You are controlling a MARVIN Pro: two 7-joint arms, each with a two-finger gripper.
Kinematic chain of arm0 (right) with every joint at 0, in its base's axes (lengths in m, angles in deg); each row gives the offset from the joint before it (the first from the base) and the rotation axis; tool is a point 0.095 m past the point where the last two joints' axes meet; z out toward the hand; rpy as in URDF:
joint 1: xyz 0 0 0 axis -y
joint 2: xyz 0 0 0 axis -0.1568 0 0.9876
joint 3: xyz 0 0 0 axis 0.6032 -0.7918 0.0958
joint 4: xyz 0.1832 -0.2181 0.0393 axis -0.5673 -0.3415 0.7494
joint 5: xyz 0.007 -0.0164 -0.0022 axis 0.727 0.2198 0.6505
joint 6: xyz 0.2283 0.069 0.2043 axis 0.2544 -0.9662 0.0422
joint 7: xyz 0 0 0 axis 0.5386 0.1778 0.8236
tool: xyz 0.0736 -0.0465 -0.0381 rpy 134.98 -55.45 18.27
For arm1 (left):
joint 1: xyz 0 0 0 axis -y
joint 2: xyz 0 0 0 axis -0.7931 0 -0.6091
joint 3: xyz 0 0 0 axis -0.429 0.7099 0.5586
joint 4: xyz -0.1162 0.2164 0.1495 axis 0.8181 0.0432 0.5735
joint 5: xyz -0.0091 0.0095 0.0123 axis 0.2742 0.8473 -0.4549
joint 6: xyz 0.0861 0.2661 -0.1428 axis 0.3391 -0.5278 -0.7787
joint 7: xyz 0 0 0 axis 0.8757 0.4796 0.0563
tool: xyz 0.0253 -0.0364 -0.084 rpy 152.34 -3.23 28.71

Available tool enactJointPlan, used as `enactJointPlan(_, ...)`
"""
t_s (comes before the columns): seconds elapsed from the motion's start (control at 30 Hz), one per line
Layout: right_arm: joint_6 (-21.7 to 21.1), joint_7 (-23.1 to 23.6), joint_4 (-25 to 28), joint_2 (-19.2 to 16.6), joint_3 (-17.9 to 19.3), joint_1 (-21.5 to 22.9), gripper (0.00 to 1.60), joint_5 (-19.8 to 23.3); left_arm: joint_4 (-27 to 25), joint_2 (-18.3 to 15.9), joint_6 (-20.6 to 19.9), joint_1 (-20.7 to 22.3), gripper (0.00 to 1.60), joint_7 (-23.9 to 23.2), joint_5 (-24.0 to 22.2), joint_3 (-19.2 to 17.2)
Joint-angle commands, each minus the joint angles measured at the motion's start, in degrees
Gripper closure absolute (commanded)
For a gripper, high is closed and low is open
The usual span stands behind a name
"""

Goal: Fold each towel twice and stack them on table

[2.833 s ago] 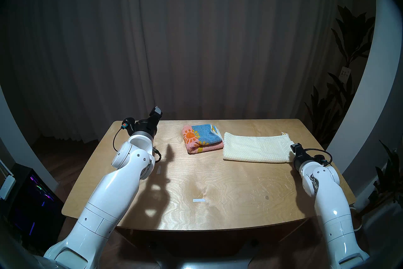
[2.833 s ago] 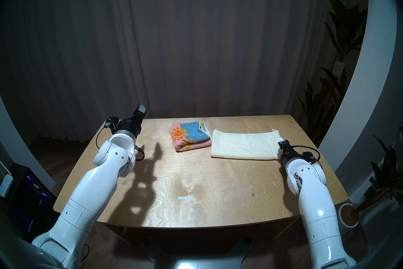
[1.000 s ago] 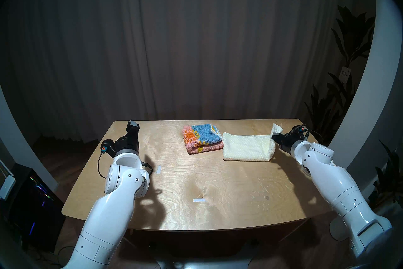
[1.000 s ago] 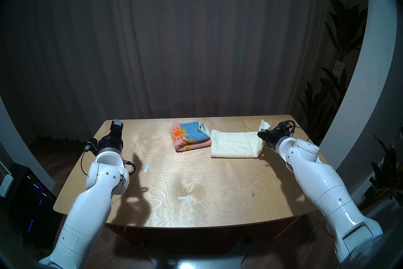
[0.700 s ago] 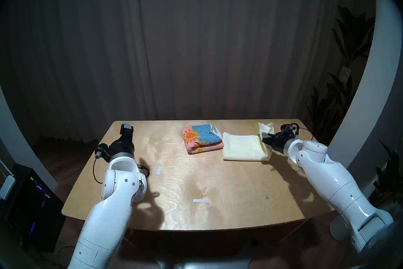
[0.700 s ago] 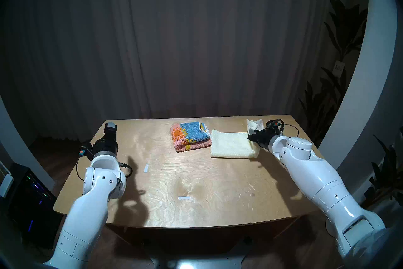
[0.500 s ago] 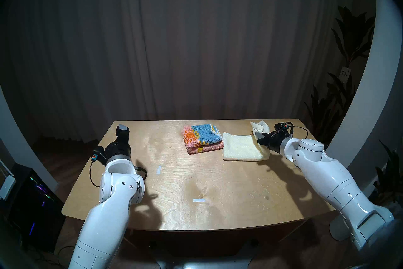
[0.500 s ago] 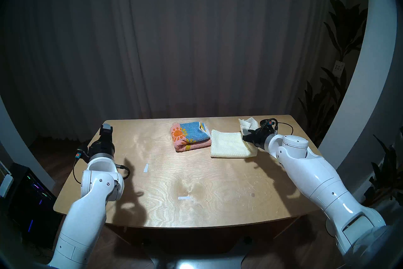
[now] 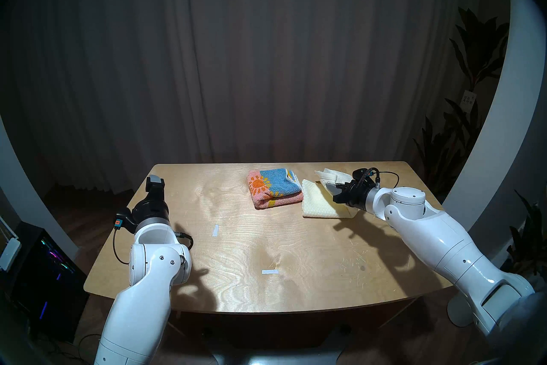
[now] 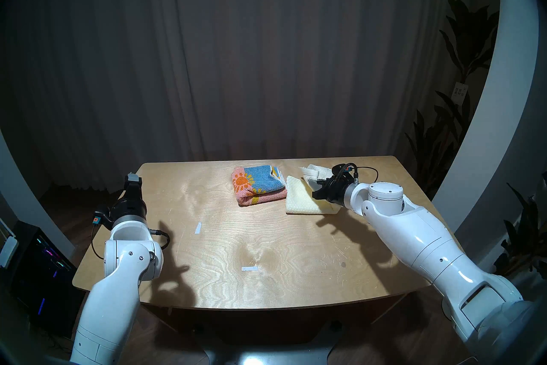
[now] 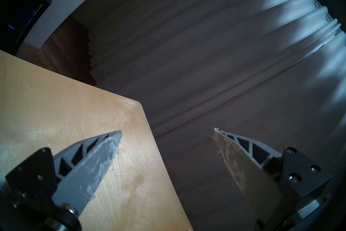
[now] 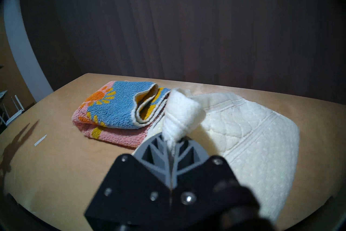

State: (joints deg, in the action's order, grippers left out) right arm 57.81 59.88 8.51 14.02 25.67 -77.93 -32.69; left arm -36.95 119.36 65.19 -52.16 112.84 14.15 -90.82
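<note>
The pink and blue sun towel (image 9: 273,188) (image 10: 259,185) (image 12: 116,112) lies folded at the back middle of the table (image 9: 296,251). The cream dotted towel (image 9: 318,203) (image 10: 300,201) (image 12: 249,131) lies right beside it. My right gripper (image 9: 333,185) (image 12: 171,142) is shut on the cream towel's right end and holds it raised over the rest of that towel, near the sun towel. My left gripper (image 9: 156,180) (image 11: 166,134) is open and empty above the table's far left corner.
Two white tape marks (image 9: 215,230) (image 9: 270,271) lie on the tabletop. A dark curtain hangs behind the table. Potted plants (image 9: 470,118) stand at the right. A dark computer case (image 9: 44,275) stands on the floor at the left.
My right gripper took hold of the cream towel's right end, lifted it and carried it leftward over the towel. My left arm drew back toward the table's left edge.
</note>
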Motion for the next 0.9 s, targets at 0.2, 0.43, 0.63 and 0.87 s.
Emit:
enactJointPlan(0.2,0.0,7.6,0.1,-2.2,-4.7,3.4,1.60,-4.7,-1.7,0.2,1.2,-0.6,0.00,-0.4,0.7,-0.8)
enactJointPlan(0.43,-2.1,3.2,-1.2,-1.3,-5.5,2.7,1.60,-6.5,-1.2,0.2,0.6,-0.1,0.00,-0.1,0.6,-0.5)
enactJointPlan(0.63,-2.3,5.9,-1.4,-1.3,-5.7,2.8,1.60,-5.5,-0.5,0.1,0.2,0.9,0.00,0.0,0.6,-0.1)
enactJointPlan(0.87,-2.5,6.5,-0.5,-1.2,-7.1,2.3,1.60,-6.5,-0.9,-0.1,0.0,0.7,0.00,0.3,1.1,-0.1)
